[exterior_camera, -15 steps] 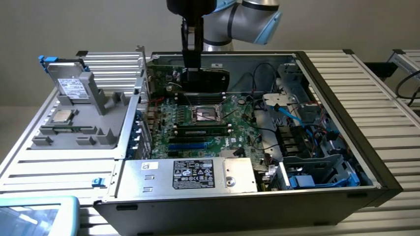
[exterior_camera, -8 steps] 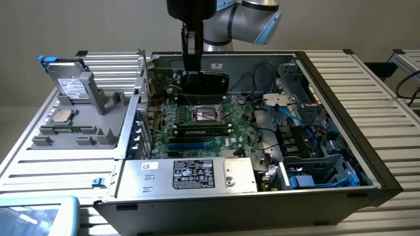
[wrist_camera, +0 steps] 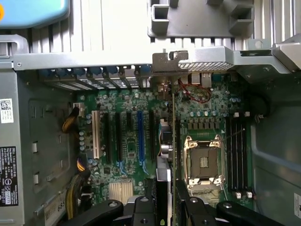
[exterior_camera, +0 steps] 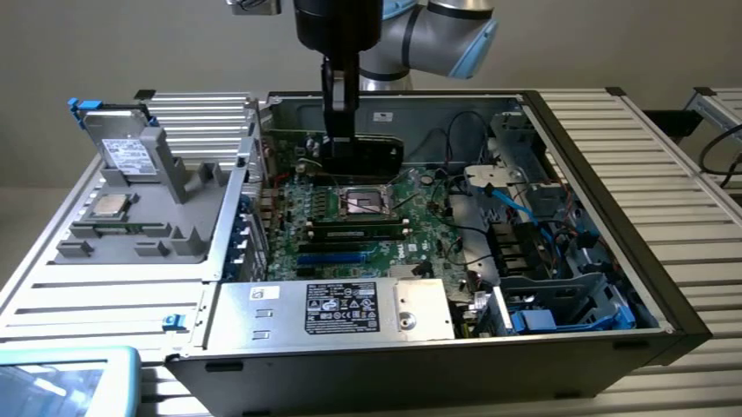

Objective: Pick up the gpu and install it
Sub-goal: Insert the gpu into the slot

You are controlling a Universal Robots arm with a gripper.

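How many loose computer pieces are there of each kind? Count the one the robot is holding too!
gpu, held in the gripper: 1
silver drive box: 1
processor chip: 1
memory stick: 1
Total: 4

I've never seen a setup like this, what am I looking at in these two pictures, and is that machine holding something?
It is a grey robot arm working over an open black computer case lying on a slatted metal table. One picture comes from a camera off the arm; the other from a camera on its wrist, looking down past the black gripper. The gripper is closed on a green graphics card with a black cooler, held on edge over the green motherboard. Whether it touches a slot, I cannot tell. On the exterior view's left, a grey plastic holder carries a silver drive box.
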